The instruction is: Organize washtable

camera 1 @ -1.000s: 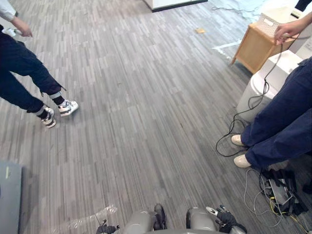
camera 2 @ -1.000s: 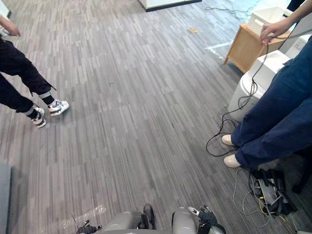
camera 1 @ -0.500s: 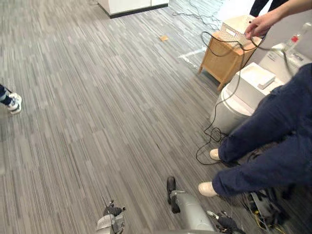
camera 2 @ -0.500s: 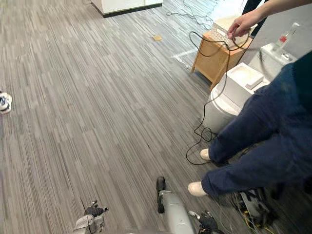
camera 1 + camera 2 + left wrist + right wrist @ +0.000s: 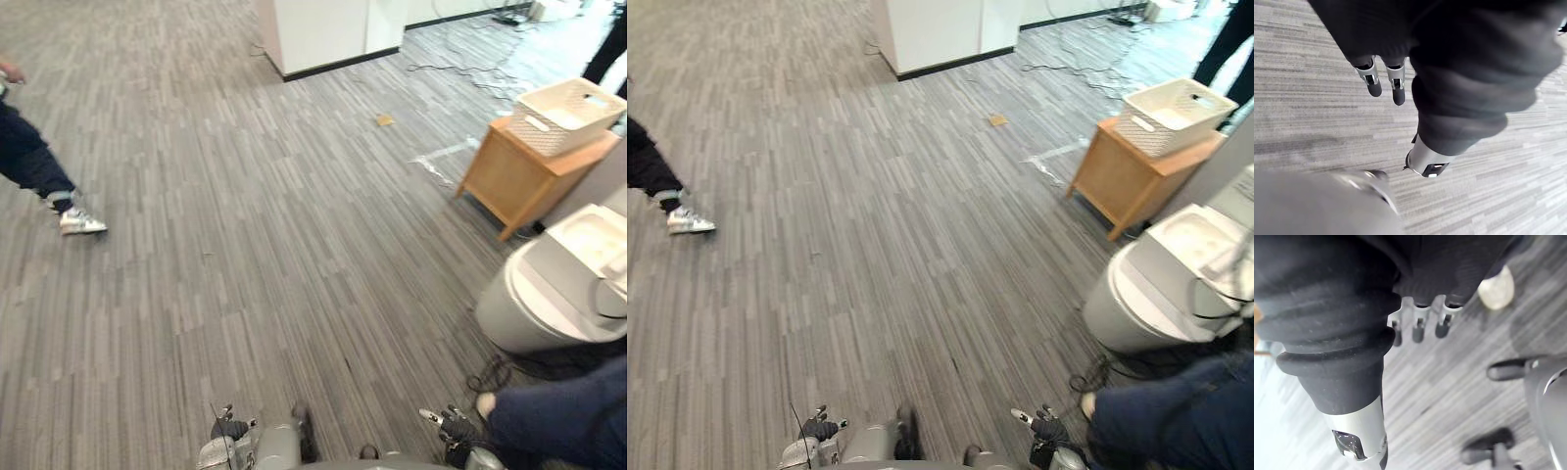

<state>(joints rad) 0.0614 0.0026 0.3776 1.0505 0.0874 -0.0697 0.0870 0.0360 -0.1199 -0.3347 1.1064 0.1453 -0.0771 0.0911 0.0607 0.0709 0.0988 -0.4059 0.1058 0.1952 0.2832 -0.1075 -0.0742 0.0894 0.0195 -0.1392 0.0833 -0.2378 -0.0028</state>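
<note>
Your view has swung since half a second ago, so the whole scene sits differently. That is the camera turning, not the furniture. The wooden bench [image 5: 519, 176] now stands at the right edge of the head views, with the white basket [image 5: 568, 113] on top of it. The toilet [image 5: 549, 294] is just beside it, nearer to you. Whether this bench is the washtable I cannot tell.

Half a second ago a person's hand held a cable over the basket. Now nothing hangs over it. That person's navy trouser leg [image 5: 558, 426] is crowded into the lower right corner, with a pale shoe [image 5: 487, 403] just beside your right hand [image 5: 453, 427]. On the far left another person's leg and white sneaker [image 5: 80, 224] are back in view on the grey floor [image 5: 245, 245]. A white pillar [image 5: 323, 34] stands at the top, and a small tan scrap [image 5: 385, 119] lies on the floor between it and the bench.

Your left hand [image 5: 227, 431] hangs low at the bottom edge, well apart from the bench. In its wrist view the fingers [image 5: 1373, 83] point straight down at the floor and hold nothing. Your right hand's fingers [image 5: 1418, 330] are likewise straight and hold nothing.
</note>
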